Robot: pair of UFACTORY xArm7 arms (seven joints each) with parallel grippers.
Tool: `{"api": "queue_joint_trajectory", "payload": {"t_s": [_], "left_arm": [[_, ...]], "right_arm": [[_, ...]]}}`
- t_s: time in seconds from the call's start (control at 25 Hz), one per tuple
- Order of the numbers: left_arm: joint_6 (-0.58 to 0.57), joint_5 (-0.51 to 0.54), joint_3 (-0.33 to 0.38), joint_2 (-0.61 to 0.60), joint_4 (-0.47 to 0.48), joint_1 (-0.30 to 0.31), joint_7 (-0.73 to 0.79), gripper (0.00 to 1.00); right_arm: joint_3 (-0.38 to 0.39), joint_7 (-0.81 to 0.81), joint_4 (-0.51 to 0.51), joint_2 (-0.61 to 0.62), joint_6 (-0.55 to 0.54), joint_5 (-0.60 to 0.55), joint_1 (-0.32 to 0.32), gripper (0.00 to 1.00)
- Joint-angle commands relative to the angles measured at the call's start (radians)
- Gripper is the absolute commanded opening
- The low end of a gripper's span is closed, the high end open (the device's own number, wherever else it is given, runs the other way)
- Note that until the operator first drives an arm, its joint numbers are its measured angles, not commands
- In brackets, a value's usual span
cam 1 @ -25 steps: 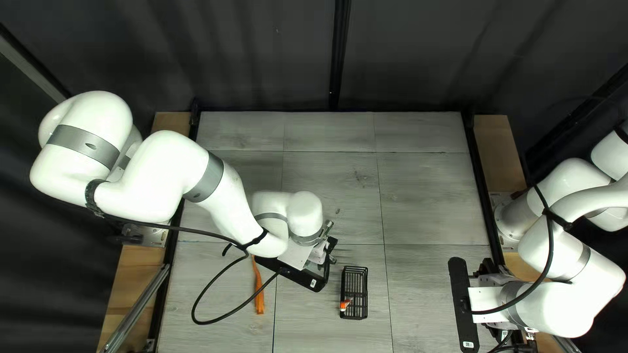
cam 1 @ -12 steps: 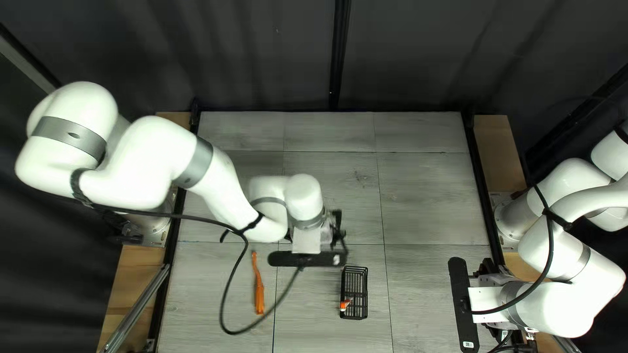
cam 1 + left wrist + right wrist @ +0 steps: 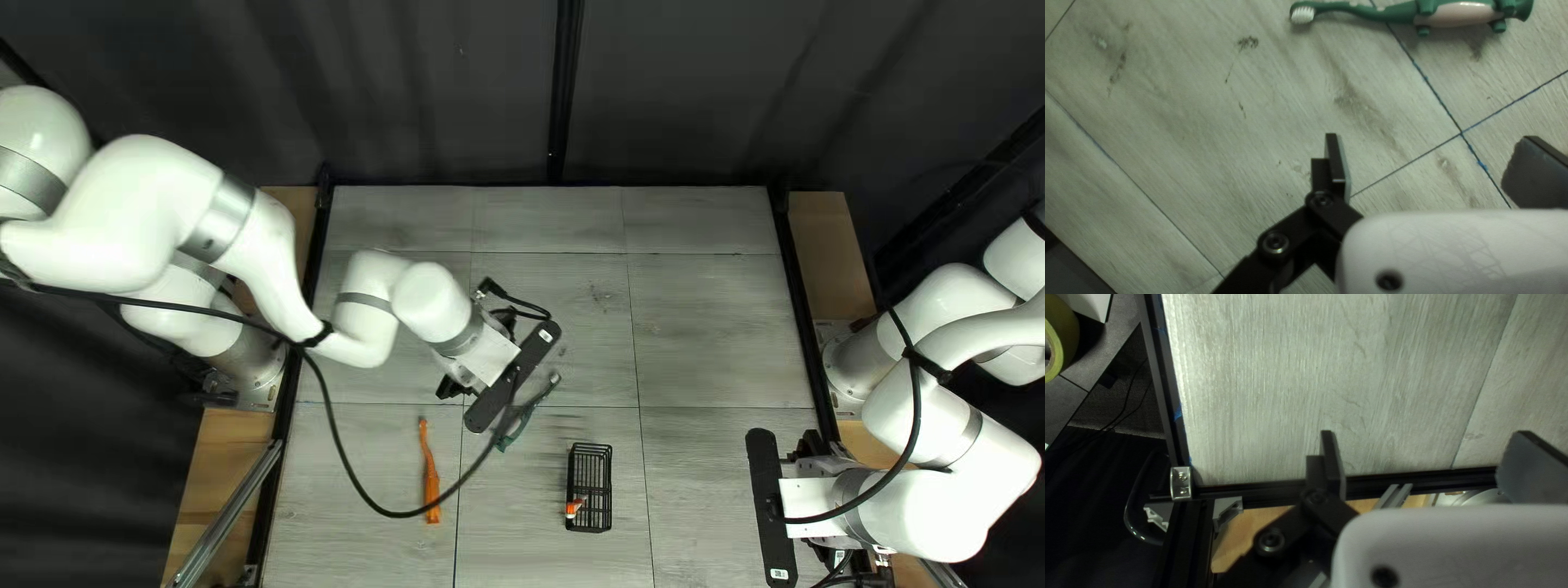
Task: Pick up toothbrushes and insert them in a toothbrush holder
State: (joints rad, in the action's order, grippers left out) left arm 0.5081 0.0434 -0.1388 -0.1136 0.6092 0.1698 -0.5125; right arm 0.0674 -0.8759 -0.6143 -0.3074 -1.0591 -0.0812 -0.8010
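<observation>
Top left view: going left to right, I'm seeing a black cable [image 3: 405,514] sagging across the orange toothbrush [image 3: 431,477], which is lying on the tabletop [image 3: 544,534]. My left gripper [image 3: 512,376] is hanging over the table, its fingers standing spread. In its wrist view the green toothbrush [image 3: 1459,13] is lying well ahead of them, white bristles showing. Black slatted toothbrush holder [image 3: 589,488] is sitting between my two grippers, nearer the table's near edge; a small orange-and-white piece [image 3: 574,507] is showing in it. My right gripper [image 3: 771,506] is waiting by the right edge, fingers also standing wide apart.
</observation>
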Motion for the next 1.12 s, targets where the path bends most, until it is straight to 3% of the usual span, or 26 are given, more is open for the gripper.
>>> {"api": "queue_joint_trajectory", "payload": {"t_s": [0.04,0.16,0.24,0.48,0.56,0.72,0.92,1.12], "left_arm": [[0.129,0.026,0.004,0.018,0.093,-0.058,0.369,1.00],[0.365,0.126,0.096,0.056,0.233,-0.051,0.832,1.00],[0.428,0.121,0.108,0.073,0.278,-0.034,0.876,1.00],[0.421,0.109,0.099,0.072,0.271,-0.033,0.875,1.00],[0.324,0.037,0.083,0.103,0.256,-0.056,0.883,1.00],[0.206,-0.036,0.091,0.144,0.222,-0.045,1.114,1.00],[0.267,-0.045,0.116,0.198,0.287,-0.001,1.417,1.00],[0.307,-0.049,0.149,0.284,0.369,0.036,1.452,1.00]], "right_arm": [[0.000,0.000,0.000,0.000,0.000,0.000,0.000,1.00],[0.000,0.000,0.000,0.000,0.000,0.000,0.000,1.00],[0.000,0.000,0.000,0.000,0.000,0.000,0.000,1.00],[0.000,0.000,0.000,0.000,0.000,0.000,0.000,1.00],[0.000,0.000,0.000,0.000,0.000,0.000,0.000,1.00],[0.000,0.000,0.000,0.000,0.000,0.000,0.000,1.00],[0.000,0.000,0.000,0.000,0.000,0.000,0.000,1.00],[0.000,0.000,0.000,0.000,0.000,0.000,0.000,1.00]]}}
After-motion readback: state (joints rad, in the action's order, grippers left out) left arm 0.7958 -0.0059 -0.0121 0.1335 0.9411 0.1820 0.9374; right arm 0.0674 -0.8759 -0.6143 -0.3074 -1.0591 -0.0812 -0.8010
